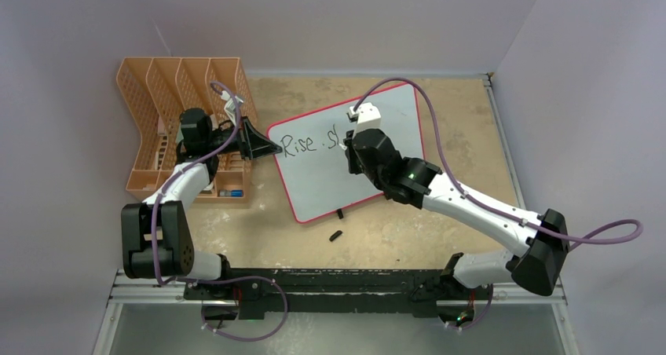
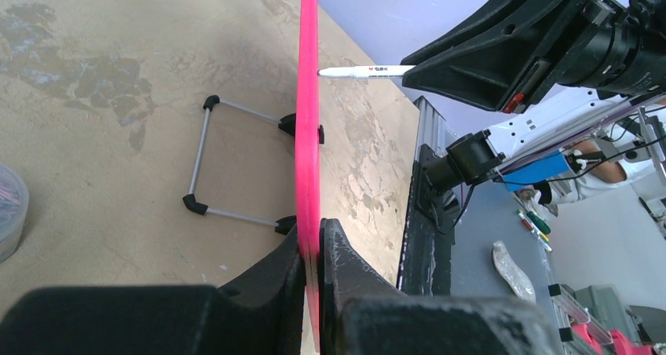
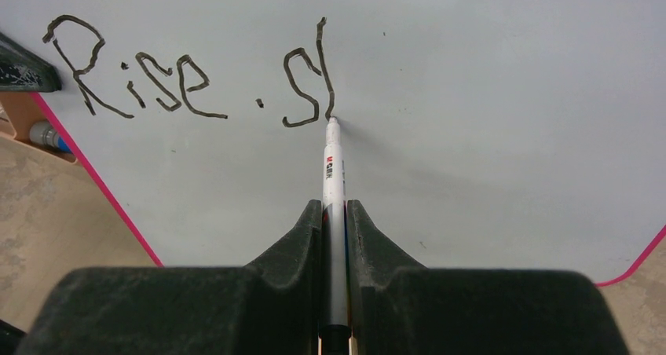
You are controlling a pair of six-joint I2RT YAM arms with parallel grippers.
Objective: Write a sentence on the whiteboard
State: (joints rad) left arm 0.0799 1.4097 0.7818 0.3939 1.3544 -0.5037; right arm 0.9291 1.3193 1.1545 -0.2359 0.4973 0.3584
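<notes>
Right gripper (image 3: 335, 207) clamps marker (image 3: 333, 166); tip on whiteboard (image 3: 487, 96) (sentence (image 3: 192, 80) ends, perhaps, "sl").

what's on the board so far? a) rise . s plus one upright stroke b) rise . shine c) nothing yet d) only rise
a: the lettering on the whiteboard reads "Rise . s" then a single upright stroke, with the marker tip at its foot.

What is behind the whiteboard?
In the left wrist view, a grey wire stand with black corner caps reaches from the back of the whiteboard onto the table. The back face itself is hidden; the board shows only edge-on there.
</notes>
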